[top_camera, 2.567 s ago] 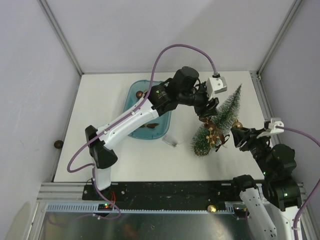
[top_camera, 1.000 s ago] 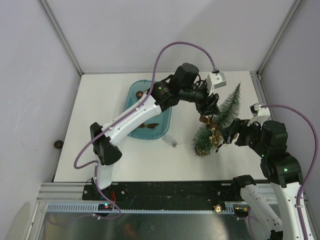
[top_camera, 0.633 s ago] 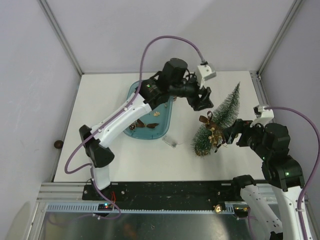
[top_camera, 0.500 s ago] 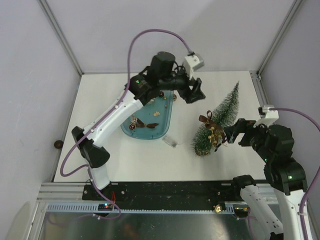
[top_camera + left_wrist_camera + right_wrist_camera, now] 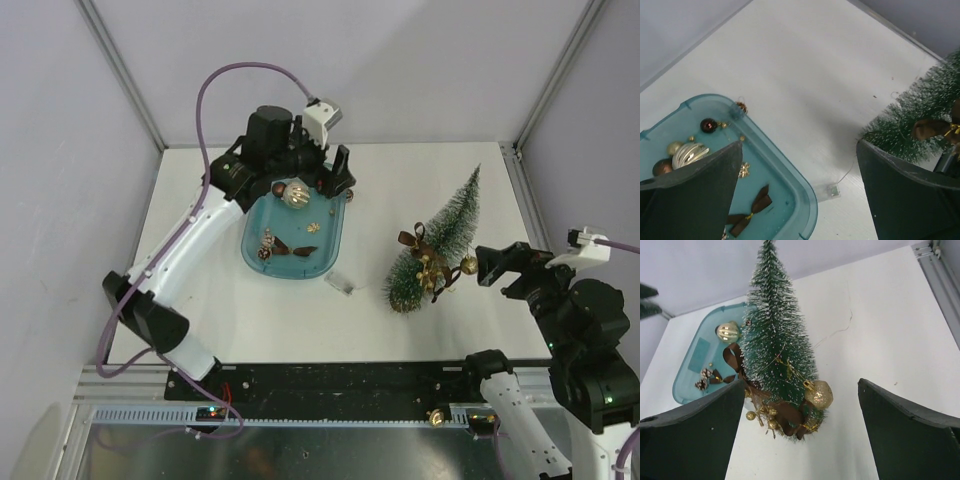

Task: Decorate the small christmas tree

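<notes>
Ornaments lie gathered in the teal tray (image 5: pixel 262 212) at the left of the desk (image 5: pixel 200 290), I judge so that each can be picked from one spot. My left gripper (image 5: pixel 797 145) hangs over the tray's far end with its fingers wide apart and nothing between them, placed, I think, to choose the next piece. Below it the smooth plastic holds a ribbed pale-gold ball (image 5: pixel 689 155), a small glossy dark bauble (image 5: pixel 708 125) and a soft brown ribbon bow (image 5: pixel 751 214). Two scaly little pinecones (image 5: pixel 703 380) show toward the tray's near end. Just beside the tray's near right corner a small clear block (image 5: pixel 829 191) lies on the desk with a hair-thin wire running from it; what it is I cannot tell.

Right of that, well apart from the tray, is the small christmas tree (image 5: pixel 440 235), a slim cone of stiff dark-green bristles with frosted white tips. I cannot tell for sure whether it stands or leans. Its lower part already carries a brown ribbon (image 5: pixel 732 357), a cluster of tiny gold beads (image 5: pixel 762 415) and a glittery gold ball (image 5: pixel 819 394), while the upper half is bare. My right gripper (image 5: pixel 801 381) hovers near the tree's right side, fingers spread and empty, facing it, likely ready to steady it.
</notes>
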Tool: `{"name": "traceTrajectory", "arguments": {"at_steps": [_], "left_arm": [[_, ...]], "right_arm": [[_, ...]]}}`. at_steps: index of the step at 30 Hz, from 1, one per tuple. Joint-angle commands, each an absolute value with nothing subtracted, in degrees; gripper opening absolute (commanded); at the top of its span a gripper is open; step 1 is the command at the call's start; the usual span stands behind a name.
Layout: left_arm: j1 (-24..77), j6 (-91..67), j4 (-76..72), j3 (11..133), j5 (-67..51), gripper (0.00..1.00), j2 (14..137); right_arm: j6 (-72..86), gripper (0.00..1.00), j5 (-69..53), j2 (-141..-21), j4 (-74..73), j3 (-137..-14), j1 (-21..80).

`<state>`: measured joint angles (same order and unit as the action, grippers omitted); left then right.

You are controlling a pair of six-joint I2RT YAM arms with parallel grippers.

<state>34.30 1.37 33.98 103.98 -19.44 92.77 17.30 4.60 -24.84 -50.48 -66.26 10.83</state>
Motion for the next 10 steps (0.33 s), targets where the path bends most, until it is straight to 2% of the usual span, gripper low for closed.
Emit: {"name": "traceTrajectory", "arguments": {"at_steps": [1,10], "left_arm": [[34.13,0.44,33.26,98.68,-10.74,0.99,85.16],[31.78,0.44,32.99,86.64,1.81,1.00,75.80]], "right_arm": [[20.42,0.99,10.79,-23.54,-50.95,-69.40,11.78],[22.65,0.99,13.93,-25.62,-48.69,-69.95,12.96]]}}
